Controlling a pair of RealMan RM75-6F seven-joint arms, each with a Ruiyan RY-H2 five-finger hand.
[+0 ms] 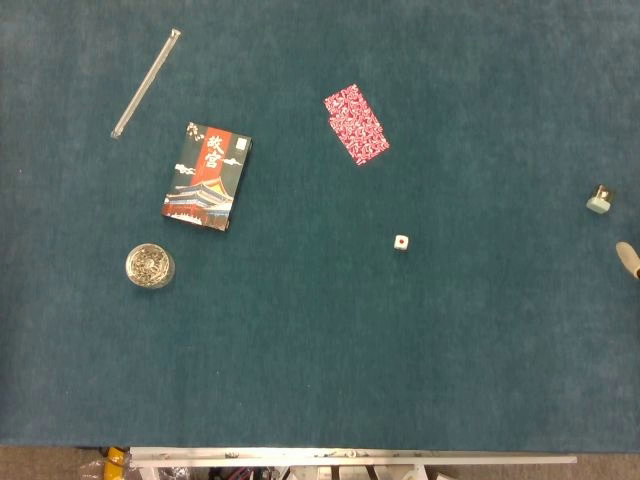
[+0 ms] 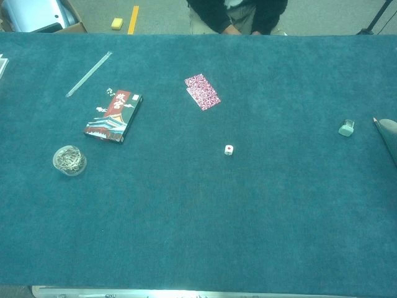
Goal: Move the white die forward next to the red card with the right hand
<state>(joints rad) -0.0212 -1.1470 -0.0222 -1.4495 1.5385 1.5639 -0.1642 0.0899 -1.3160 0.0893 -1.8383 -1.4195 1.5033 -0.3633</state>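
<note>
White die (image 1: 401,242) alone on the teal table (image 1: 480,380), red card (image 1: 356,124) well beyond it.
Only a sliver of the right hand (image 1: 628,259) shows at the right edge; whether it is open or closed cannot be told.

White die (image 1: 401,243) sits flat on the cloth, right of frame centre, red pip face up. Small cube, nothing touching it. Red card (image 1: 356,124) lies flat up and left of it, upper middle of frame, red-and-white patterned face, rotated diagonally with long axis running upper-left to lower-right. Die and card are well apart, bare cloth between.
</note>
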